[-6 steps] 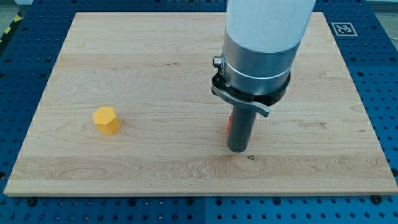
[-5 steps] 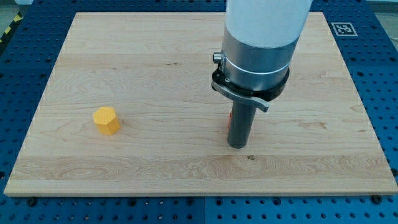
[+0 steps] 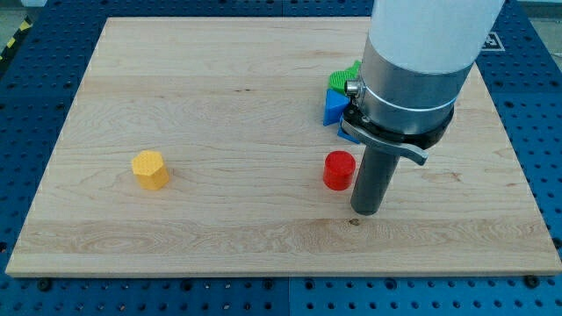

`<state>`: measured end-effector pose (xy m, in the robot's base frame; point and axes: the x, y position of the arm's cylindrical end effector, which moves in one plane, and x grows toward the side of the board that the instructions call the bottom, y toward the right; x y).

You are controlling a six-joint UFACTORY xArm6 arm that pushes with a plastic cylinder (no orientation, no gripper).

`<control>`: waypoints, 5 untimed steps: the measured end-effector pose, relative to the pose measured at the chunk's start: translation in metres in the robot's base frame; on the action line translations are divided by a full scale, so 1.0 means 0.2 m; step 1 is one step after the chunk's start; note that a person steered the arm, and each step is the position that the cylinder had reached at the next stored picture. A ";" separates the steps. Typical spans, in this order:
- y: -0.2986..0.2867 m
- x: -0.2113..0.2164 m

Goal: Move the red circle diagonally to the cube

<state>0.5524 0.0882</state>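
Camera view: red circle sits right of centre on the tabletop. My tip stands just right of it and slightly nearer; contact cannot be told. No fingers fitted. Blue block and green block lie beyond, partly hidden; yellow block far left.

Risk: an off-centre push would send the circle sideways, away from the blue block.

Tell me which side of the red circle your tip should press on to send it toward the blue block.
Probably its lower wall. The red circle is a short upright cylinder, and the blue block lies toward the view's top. My tip sits at its lower right, so it should circle round first.
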 end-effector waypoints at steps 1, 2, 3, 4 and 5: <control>-0.30 -0.01; -0.30 -0.15; -0.14 -0.19; -0.04 -0.19; 0.04 -0.19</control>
